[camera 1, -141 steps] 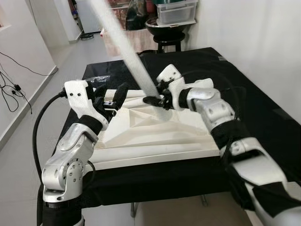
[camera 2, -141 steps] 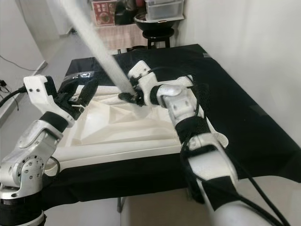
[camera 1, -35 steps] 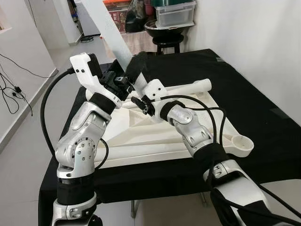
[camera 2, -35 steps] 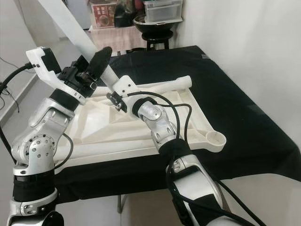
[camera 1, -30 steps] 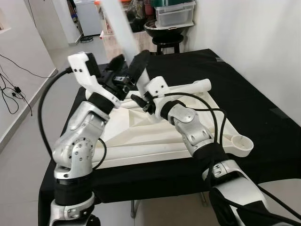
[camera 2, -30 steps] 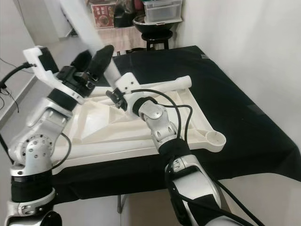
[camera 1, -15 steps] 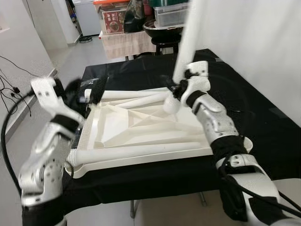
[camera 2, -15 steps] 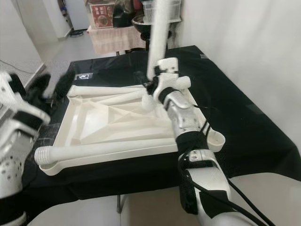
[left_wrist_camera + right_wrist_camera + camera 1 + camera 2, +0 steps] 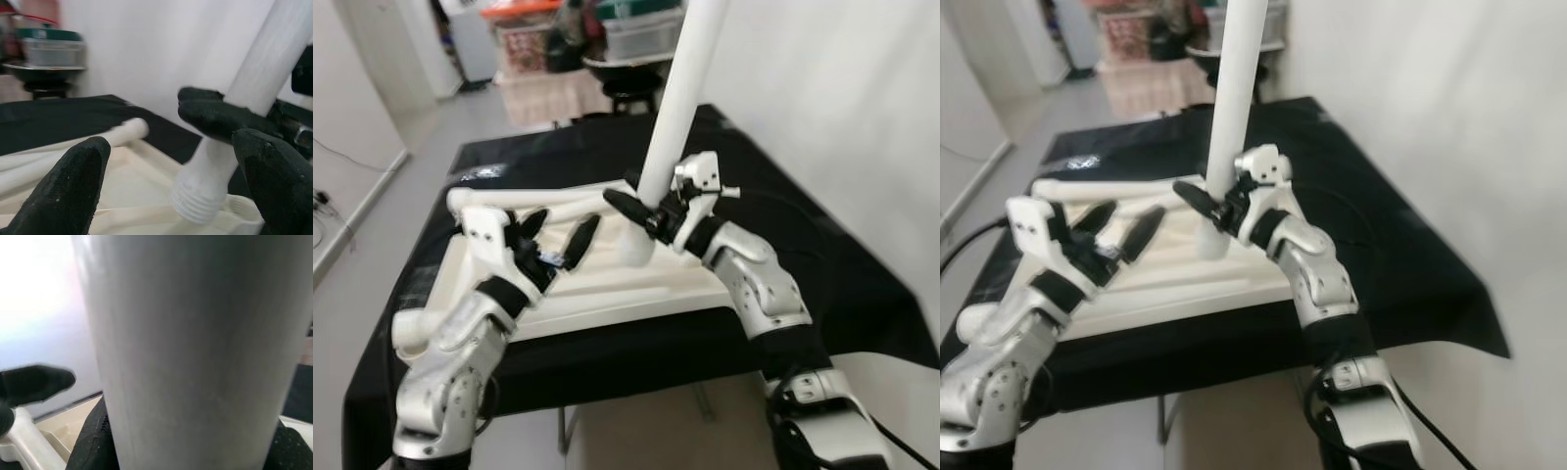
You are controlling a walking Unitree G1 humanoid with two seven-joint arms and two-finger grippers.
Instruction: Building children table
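Note:
A white children's tabletop [image 9: 607, 284] lies upside down on the black-covered table [image 9: 773, 206]. My right gripper [image 9: 646, 211] is shut on a white table leg [image 9: 680, 88], which stands nearly upright with its threaded end [image 9: 198, 203] low over the tabletop's right part. In the right wrist view that leg [image 9: 195, 357] is very close. My left gripper [image 9: 556, 238] hangs open just left of the leg's lower end, its fingers [image 9: 68, 196] apart and touching nothing. A second leg [image 9: 538, 201] lies along the tabletop's far edge, and a third leg's end [image 9: 411, 328] sticks out at the near left corner.
A dark stool [image 9: 626, 88] with a bowl and a clear plastic box stands beyond the table's far edge. A white wall [image 9: 842, 117] runs close along the right side. Grey floor [image 9: 372, 196] lies to the left.
The camera view has shifted. My left gripper has swung in from the far left towards the leg's lower end. The right gripper still holds the leg upright.

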